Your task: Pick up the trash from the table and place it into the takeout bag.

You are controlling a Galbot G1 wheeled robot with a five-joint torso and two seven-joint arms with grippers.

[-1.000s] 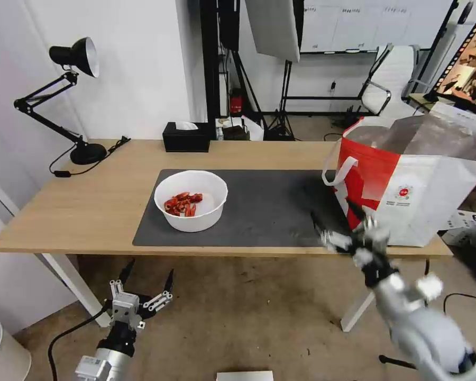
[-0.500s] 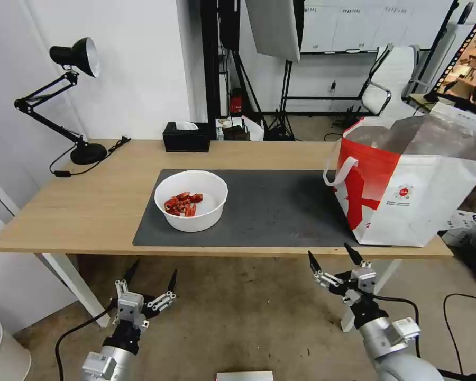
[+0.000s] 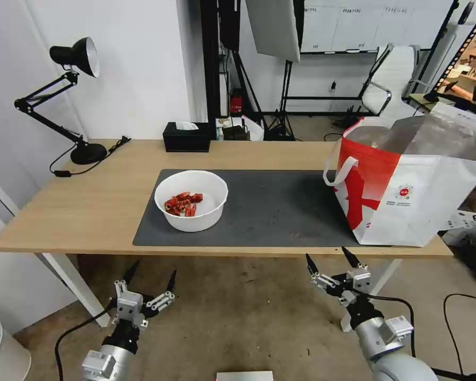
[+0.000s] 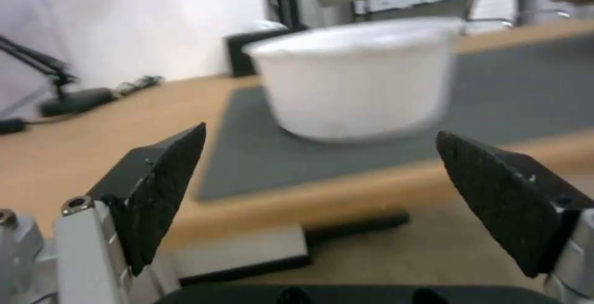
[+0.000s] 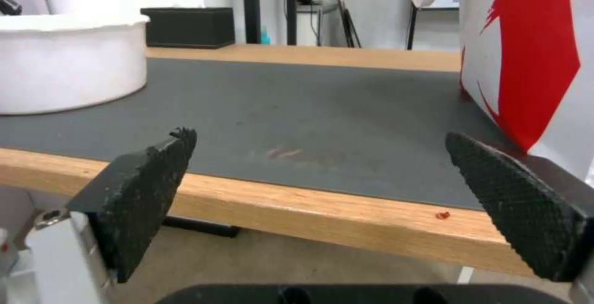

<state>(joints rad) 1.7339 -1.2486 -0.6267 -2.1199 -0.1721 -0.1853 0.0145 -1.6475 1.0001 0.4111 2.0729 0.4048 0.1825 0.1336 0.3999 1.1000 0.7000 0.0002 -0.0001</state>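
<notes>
A white bowl [image 3: 191,201] with red pieces sits on the left part of the dark grey mat [image 3: 269,211] on the light-wood table [image 3: 90,206]. The red-and-white takeout bag [image 3: 407,185] stands open at the table's right end, its foil lining showing. My left gripper [image 3: 153,268] hangs open below the table's front edge, under the bowl [image 4: 359,76]. My right gripper [image 3: 326,254] is open too, just below the front edge near the bag [image 5: 526,53]. Both hold nothing.
A black desk lamp [image 3: 74,58] stands at the back left and a black tissue box [image 3: 186,137] at the back middle. White table legs [image 3: 71,280] and floor cables [image 3: 460,301] lie near my arms. A white chair [image 3: 391,79] stands behind the table.
My right gripper has dropped from in front of the bag's lower corner to below the table's front edge, still open. The left arm has barely moved.
</notes>
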